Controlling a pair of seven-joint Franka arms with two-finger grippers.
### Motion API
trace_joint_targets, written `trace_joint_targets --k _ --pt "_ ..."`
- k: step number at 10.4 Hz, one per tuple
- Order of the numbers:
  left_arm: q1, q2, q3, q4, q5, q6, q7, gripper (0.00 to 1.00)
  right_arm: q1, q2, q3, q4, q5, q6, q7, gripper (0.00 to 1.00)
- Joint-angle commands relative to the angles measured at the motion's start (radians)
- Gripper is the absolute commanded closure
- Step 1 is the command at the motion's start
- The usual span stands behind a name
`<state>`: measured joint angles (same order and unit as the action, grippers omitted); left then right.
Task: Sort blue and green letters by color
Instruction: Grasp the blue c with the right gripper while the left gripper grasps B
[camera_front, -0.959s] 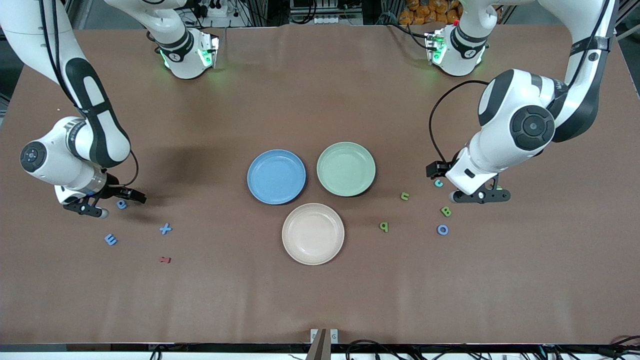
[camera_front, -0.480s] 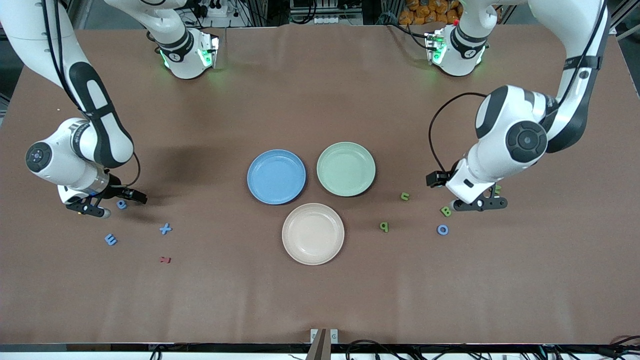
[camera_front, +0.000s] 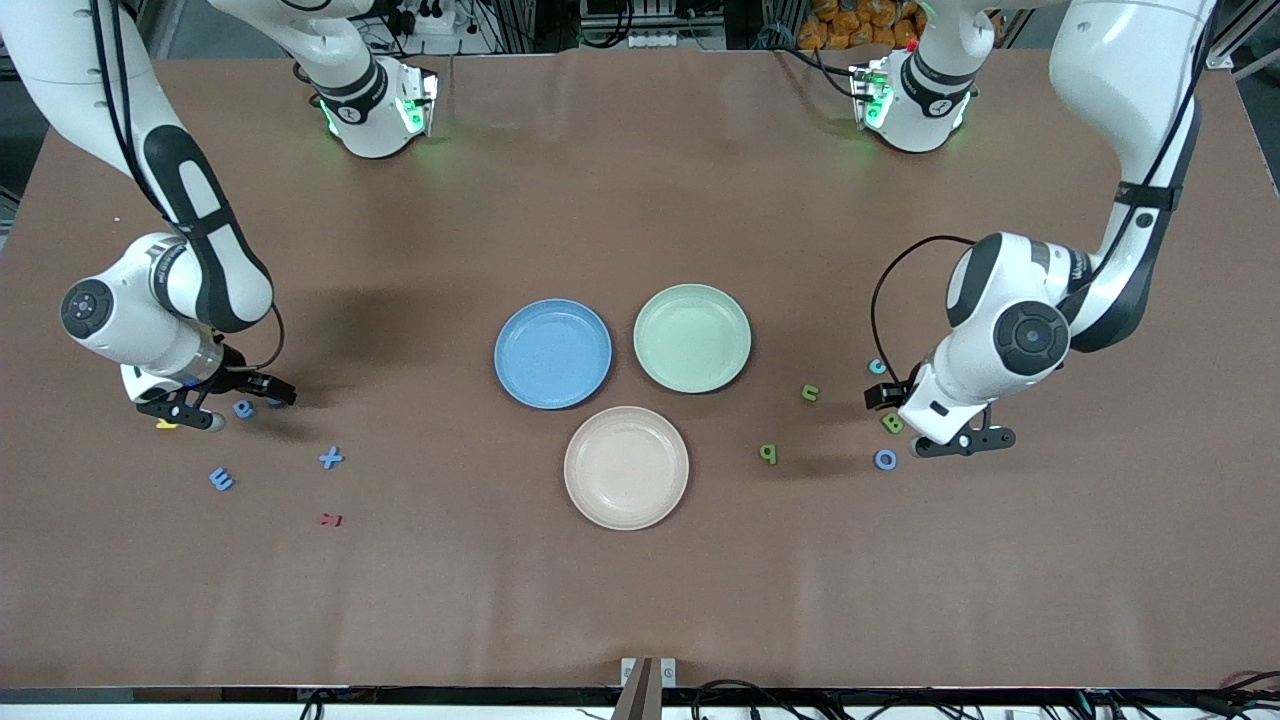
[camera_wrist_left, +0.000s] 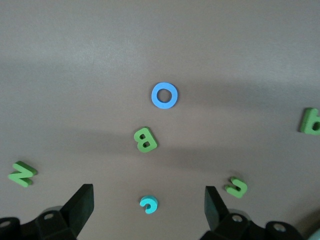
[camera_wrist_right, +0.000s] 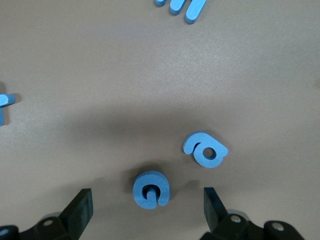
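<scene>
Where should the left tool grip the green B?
Come straight down on the green B, fingers pinching its thin outer edges across the narrow width. It lies flat on the table, so no side approach. The open left tool hangs above, with free room around the letter.

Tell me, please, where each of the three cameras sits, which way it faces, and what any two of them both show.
Front view: high across the table, facing both arms; left gripper and right gripper open over letters, only the right one low, beside three plates.
Left wrist view: on the left wrist, looking down past its open fingers at the blue O and green B.
Right wrist view: on the right wrist, looking down past open fingers at blue letters.
Shared: front and left wrist views both show the blue O and green B.
</scene>
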<state>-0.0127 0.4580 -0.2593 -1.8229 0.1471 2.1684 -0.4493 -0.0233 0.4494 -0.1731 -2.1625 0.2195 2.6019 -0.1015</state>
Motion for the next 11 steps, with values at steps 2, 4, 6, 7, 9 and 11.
trace_joint_targets --k 2,4,6,7,9,11 --pt "0.033 0.071 -0.002 0.004 0.040 0.100 -0.130 0.14 -0.004 -0.012 0.006 -0.026 0.020 0.032 -0.003 0.15" --pt "0.023 0.096 0.000 0.004 0.046 0.122 -0.233 0.14 -0.001 -0.011 0.006 -0.048 0.020 0.075 -0.003 0.15" --pt "0.019 0.116 0.000 0.004 0.104 0.123 -0.320 0.15 -0.001 -0.011 0.006 -0.052 0.021 0.076 -0.003 0.14" --pt "0.014 0.128 -0.001 0.004 0.115 0.125 -0.345 0.18 -0.001 -0.011 0.006 -0.059 0.021 0.078 -0.003 0.14" --pt "0.010 0.163 -0.002 0.007 0.115 0.151 -0.348 0.24 -0.001 -0.014 0.006 -0.062 0.021 0.078 -0.003 0.15" --pt "0.013 0.174 -0.002 0.005 0.115 0.165 -0.348 0.28 -0.001 -0.011 0.006 -0.062 0.021 0.089 -0.001 0.18"
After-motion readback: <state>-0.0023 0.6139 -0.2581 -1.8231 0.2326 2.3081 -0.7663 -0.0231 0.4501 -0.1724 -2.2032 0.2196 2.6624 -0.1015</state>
